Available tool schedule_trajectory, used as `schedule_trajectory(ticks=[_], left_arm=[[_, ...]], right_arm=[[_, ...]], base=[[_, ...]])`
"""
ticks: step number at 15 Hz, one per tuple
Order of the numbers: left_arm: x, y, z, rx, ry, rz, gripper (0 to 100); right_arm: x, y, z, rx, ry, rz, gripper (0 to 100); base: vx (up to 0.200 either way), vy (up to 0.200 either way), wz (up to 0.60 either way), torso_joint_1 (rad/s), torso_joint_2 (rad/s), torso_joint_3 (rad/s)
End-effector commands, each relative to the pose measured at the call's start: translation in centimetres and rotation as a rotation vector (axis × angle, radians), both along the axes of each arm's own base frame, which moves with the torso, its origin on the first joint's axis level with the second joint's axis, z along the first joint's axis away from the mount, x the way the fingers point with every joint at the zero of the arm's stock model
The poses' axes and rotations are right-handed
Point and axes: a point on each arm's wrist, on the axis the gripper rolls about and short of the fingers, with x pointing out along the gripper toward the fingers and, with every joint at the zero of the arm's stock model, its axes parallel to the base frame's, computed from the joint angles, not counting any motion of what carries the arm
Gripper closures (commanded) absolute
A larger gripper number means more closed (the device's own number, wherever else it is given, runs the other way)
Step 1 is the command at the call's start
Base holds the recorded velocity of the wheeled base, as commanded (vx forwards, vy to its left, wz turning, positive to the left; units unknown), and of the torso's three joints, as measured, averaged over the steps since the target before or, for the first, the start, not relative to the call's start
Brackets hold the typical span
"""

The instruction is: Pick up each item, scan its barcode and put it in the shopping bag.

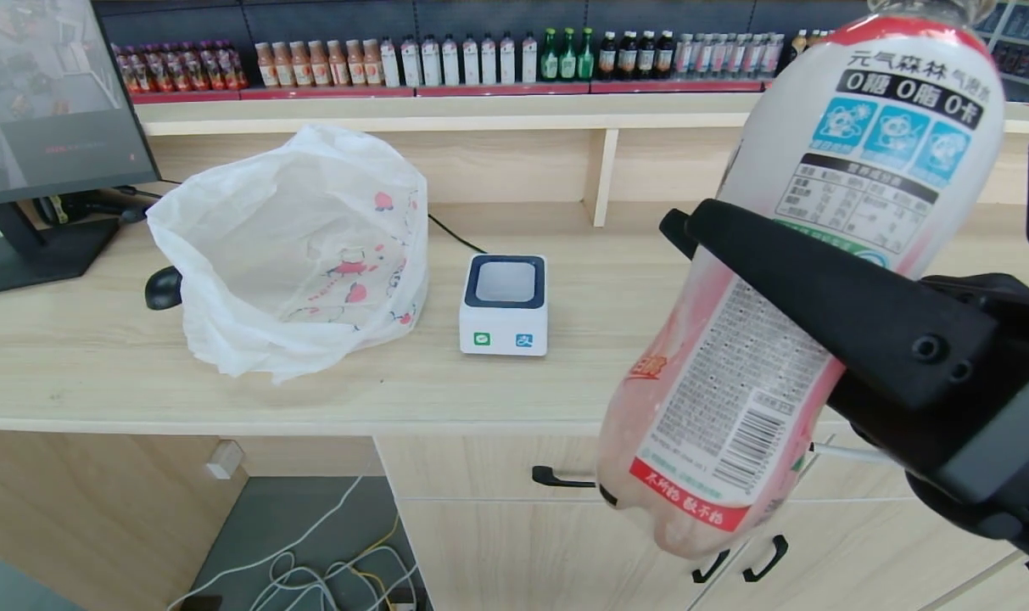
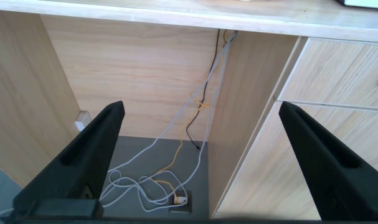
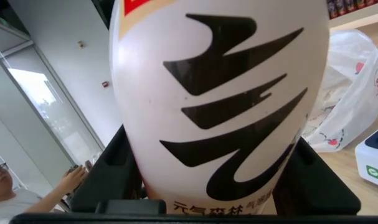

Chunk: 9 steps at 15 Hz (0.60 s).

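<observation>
Well, smooth pink bottle (image 1: 735, 365), crinkly plastic bag (image 1: 293, 246).

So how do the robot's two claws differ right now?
The left gripper is open and empty; the right gripper is shut on a drink bottle. The left gripper sits low, facing cables under the counter; the right gripper is up high, close to the head camera. Both have black fingers.

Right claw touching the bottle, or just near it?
Touching. Head view: the right claw is shut across the bottle, one finger flat against its side. Right wrist view: fingers press both sides, no gap.
</observation>
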Motion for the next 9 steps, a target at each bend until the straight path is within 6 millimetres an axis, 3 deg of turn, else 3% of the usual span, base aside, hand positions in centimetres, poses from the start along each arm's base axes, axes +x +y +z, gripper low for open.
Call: schedule_trajectory(ticks=[1, 9], left_arm=[[0.00, 0.00, 0.00, 0.000, -0.001, 0.000, 0], [0.00, 0.00, 0.00, 0.000, -0.001, 0.000, 0]], right_arm=[[0.25, 0.37, -0.28, -0.008, 0.006, 0.002, 100], [0.35, 0.50, -0.70, -0.016, 0.014, 0.003, 100]], base=[[0.000, 0.000, 0.00, 0.000, 0.00, 0.000], [0.000, 0.000, 0.00, 0.000, 0.00, 0.000]])
